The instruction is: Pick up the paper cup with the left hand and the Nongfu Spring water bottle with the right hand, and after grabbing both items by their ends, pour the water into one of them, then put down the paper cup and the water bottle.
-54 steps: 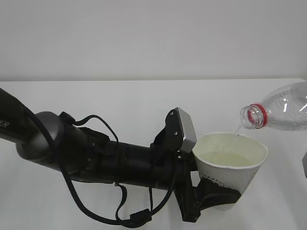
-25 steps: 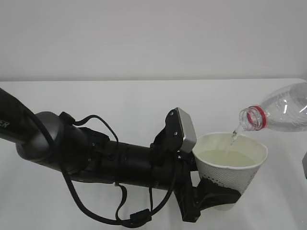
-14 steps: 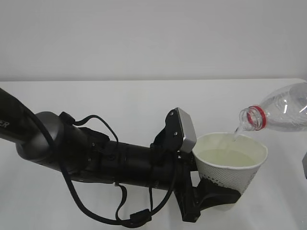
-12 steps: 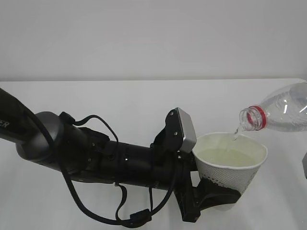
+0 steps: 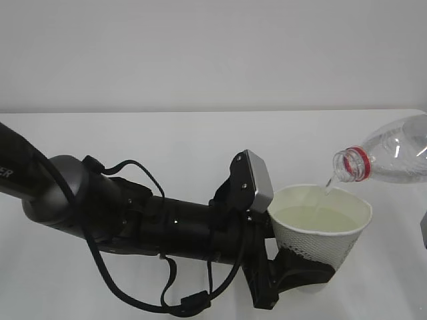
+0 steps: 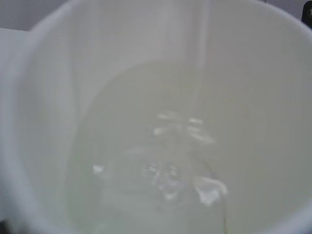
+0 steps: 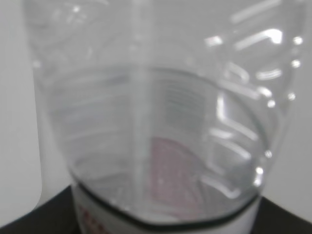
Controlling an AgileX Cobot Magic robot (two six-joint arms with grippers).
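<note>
The left pincer (image 5: 293,273) is clamped on the base of the paper cup (image 5: 320,237), holding it upright above the worktop (image 5: 187,140) near its right edge so it catches the water (image 5: 319,219). The Nongfu Spring water bottle (image 5: 390,159) lies tilted, mouth just over the cup's far rim, letting a thin stream fall. The right pincer grips its far end, out of the exterior view.

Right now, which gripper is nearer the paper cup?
Left. The left gripper clamps the paper cup near its base; the right one, off-frame right, holds the water bottle above its rim.
</note>
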